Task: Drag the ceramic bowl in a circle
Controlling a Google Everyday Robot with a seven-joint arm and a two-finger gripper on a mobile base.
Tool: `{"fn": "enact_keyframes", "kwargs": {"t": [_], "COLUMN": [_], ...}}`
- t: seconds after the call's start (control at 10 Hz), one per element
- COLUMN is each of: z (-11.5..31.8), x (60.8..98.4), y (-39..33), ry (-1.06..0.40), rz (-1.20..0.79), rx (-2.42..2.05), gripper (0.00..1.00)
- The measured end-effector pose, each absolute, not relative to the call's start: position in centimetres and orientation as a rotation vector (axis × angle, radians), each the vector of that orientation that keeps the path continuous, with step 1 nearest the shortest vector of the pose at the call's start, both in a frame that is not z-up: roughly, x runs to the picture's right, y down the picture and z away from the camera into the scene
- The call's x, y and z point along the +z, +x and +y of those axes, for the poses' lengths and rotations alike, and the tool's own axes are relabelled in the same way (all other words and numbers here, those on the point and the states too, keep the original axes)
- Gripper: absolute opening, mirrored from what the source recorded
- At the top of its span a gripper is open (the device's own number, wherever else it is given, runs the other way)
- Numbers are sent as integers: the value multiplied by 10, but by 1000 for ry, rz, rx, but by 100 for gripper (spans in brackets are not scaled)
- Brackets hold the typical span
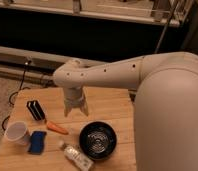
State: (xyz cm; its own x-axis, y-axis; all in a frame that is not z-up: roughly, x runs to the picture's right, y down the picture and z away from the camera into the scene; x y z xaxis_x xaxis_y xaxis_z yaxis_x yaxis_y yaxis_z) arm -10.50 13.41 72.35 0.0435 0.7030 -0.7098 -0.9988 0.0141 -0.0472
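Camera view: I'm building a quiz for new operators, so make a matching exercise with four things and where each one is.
Things:
1. ceramic bowl
2. white cup
3. carrot
4. gripper

Places:
a. near the left edge of the table
b. over the table, behind and left of the ceramic bowl
c. at the table's front, right of the plastic bottle
d. between the blue sponge and the ceramic bowl

Pairs: 1-c, 2-a, 3-d, 4-b
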Motion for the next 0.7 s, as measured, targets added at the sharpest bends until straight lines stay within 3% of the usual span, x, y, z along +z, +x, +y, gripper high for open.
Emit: {"fn": "enact_keyframes", "kwargs": {"t": [0.7], "z": [211], "x": [752], "y": [-81], "ry": [-762], "rz": [840], "rx": [1577], "gripper": [65]}}
